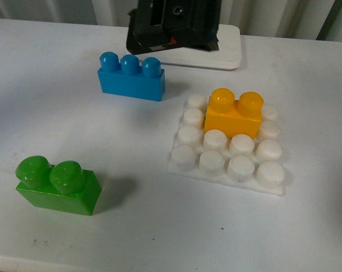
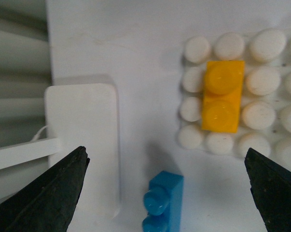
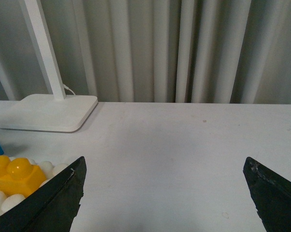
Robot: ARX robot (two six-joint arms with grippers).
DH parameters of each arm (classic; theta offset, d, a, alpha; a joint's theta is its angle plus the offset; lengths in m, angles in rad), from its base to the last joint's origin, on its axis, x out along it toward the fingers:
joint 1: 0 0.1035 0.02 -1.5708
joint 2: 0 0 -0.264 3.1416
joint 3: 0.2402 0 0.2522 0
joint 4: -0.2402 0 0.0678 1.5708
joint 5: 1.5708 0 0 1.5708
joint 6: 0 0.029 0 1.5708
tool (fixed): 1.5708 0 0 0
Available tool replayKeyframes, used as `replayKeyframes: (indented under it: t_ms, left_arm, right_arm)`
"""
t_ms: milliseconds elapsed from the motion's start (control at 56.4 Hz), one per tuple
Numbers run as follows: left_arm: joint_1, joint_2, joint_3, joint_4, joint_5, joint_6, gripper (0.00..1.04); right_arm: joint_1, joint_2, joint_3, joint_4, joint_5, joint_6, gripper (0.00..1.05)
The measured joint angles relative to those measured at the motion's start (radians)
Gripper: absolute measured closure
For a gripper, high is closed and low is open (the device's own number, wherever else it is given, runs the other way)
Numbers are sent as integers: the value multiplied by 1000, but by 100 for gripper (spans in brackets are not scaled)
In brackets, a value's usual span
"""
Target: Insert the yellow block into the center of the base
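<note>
The yellow block (image 1: 233, 112) sits upright on the white studded base (image 1: 240, 168), over the middle two columns, one row back from the centre line. It also shows in the left wrist view (image 2: 223, 95) on the base (image 2: 261, 115), and at the edge of the right wrist view (image 3: 12, 174) on the base (image 3: 0, 200). My left gripper (image 2: 164, 154) is open and empty, high over the table's back, above the blue brick. Its black body (image 1: 173, 25) shows at the top of the front view. My right gripper (image 3: 164, 162) is open and empty over bare table beside the base.
A blue three-stud brick (image 1: 131, 76) stands left of the base, also in the left wrist view (image 2: 162, 205). A green two-stud brick (image 1: 58, 184) is at the front left. A smooth white lamp base (image 1: 222, 54) with a pole (image 3: 39, 43) stands at the back before curtains.
</note>
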Motion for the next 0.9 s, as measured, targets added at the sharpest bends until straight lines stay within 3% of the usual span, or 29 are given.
replayKeyframes:
  t_ms: [160, 319, 443, 568, 656, 780, 905]
  left_arm:
    - [19, -186, -204, 216, -74, -95, 6]
    - [35, -401, -424, 456, -229, -272, 6]
    - [53, -552, -589, 555, -338, -415, 6]
    - [79, -718, -743, 541, -457, -608, 6]
    - [100, -861, -827, 469, -490, -783, 6]
    - [132, -1006, -885, 383, -459, -1081, 6]
    - [135, -1016, -886, 382, -458, -1182, 6]
  right_arm:
    - [0, 0, 0, 0, 0, 0, 9]
    - [0, 0, 0, 0, 0, 0, 9]
    - [0, 0, 0, 0, 0, 0, 9]
    - [0, 0, 0, 0, 0, 0, 9]
    - [0, 0, 0, 0, 0, 0, 9]
    - [0, 0, 0, 0, 0, 0, 9]
    - [0, 0, 0, 0, 0, 0, 9]
